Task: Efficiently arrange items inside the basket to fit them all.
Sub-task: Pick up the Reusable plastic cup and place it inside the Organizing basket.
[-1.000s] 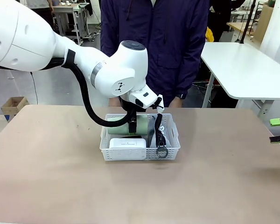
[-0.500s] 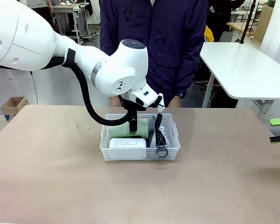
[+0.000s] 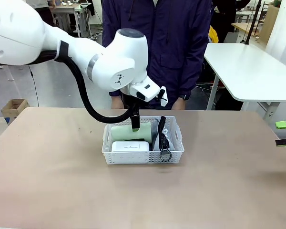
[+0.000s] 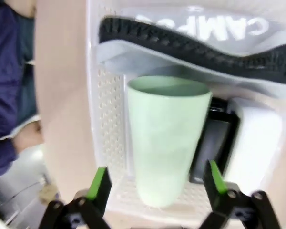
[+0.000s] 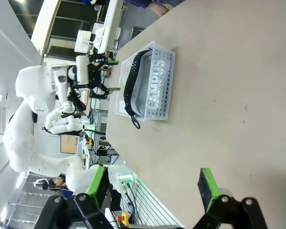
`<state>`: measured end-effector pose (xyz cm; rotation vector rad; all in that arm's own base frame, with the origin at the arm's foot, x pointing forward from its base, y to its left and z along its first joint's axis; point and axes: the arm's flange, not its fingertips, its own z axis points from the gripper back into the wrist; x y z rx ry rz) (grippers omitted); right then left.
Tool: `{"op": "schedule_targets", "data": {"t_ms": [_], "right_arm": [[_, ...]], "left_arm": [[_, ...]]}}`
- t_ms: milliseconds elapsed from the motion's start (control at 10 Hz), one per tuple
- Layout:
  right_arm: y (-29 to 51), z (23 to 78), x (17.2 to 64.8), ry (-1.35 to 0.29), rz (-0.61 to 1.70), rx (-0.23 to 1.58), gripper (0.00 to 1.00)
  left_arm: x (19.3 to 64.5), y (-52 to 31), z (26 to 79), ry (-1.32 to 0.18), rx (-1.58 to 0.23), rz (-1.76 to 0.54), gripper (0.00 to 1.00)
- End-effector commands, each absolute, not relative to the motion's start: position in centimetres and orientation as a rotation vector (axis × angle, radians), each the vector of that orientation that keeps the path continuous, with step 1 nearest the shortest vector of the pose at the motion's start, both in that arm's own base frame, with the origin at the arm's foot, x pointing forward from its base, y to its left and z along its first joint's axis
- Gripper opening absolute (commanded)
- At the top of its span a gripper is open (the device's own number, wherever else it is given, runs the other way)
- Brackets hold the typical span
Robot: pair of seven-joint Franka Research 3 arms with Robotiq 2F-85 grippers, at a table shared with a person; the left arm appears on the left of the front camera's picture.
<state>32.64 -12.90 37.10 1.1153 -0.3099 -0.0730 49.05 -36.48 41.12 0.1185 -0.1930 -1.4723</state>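
The white basket (image 3: 173,153) sits mid-table. Inside it a pale green cup (image 3: 124,132) lies on its side at the back, a white rounded box (image 3: 130,146) lies in front of it, and the grey "CAMPUS" pouch (image 3: 164,135) stands on edge along the right side. My left gripper (image 3: 135,125) hangs open just above the cup, touching nothing. In the left wrist view the gripper (image 4: 157,183) straddles the cup (image 4: 167,138), with a small black object (image 4: 217,143) between the cup and the box (image 4: 255,143), and the pouch (image 4: 200,33) beyond. My right gripper (image 3: 285,133) is open at the table's right edge.
A person in a dark blue jacket (image 3: 171,47) stands at the far side, behind the basket. A white side table (image 3: 248,71) stands at the back right. Bare brown tabletop (image 3: 62,181) surrounds the basket. The right wrist view shows the basket (image 5: 159,88) far from its gripper (image 5: 152,183).
My left gripper has risen out of the basket, open, leaving the green cup lying inside. The right arm has not moved.
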Motion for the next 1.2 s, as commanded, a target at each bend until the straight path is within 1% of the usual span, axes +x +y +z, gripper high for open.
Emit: {"op": "schedule_targets", "data": {"t_ms": [0,200,300,400,500,600,800,900,1000,1100], "right_arm": [[-12.8,37.6,32.6,-0.311,-0.087,1.129,1.00],[-12.8,37.6,32.6,-0.311,-0.087,1.129,1.00],[-12.8,37.6,32.6,-0.311,-0.087,1.129,1.00],[-12.8,37.6,32.6,-0.311,-0.087,1.129,1.00],[-12.8,37.6,32.6,-0.311,-0.087,1.129,1.00],[-12.8,37.6,32.6,-0.311,-0.087,1.129,1.00],[-12.8,37.6,32.6,-0.311,-0.087,1.129,1.00],[-12.8,37.6,32.6,-0.311,-0.087,1.129,1.00],[-12.8,37.6,32.6,-0.311,-0.087,1.129,1.00],[-12.8,37.6,32.6,-0.311,-0.087,1.129,1.00]], "left_arm": [[44.7,-31.6,45.1,-0.215,-0.055,-1.492,1.00],[41.7,-25.6,48.7,-0.215,-0.329,-1.489,1.00],[39.8,-21.6,50.5,-0.271,-0.468,-1.437,1.00],[38.9,-18.5,51.2,-0.325,-0.542,-1.369,1.00],[37.2,-13.0,52.1,-0.410,-0.689,-1.293,1.00],[35.8,-7.6,52.4,-0.499,-0.775,-1.163,1.00],[33.9,3.7,50.5,-0.694,-0.946,-0.846,1.00],[33.0,9.4,48.0,-0.773,-1.002,-0.626,1.00],[32.6,12.9,45.2,-0.789,-1.086,-0.484,1.00],[32.5,14.8,42.6,-0.749,-1.194,-0.445,1.00]]}}
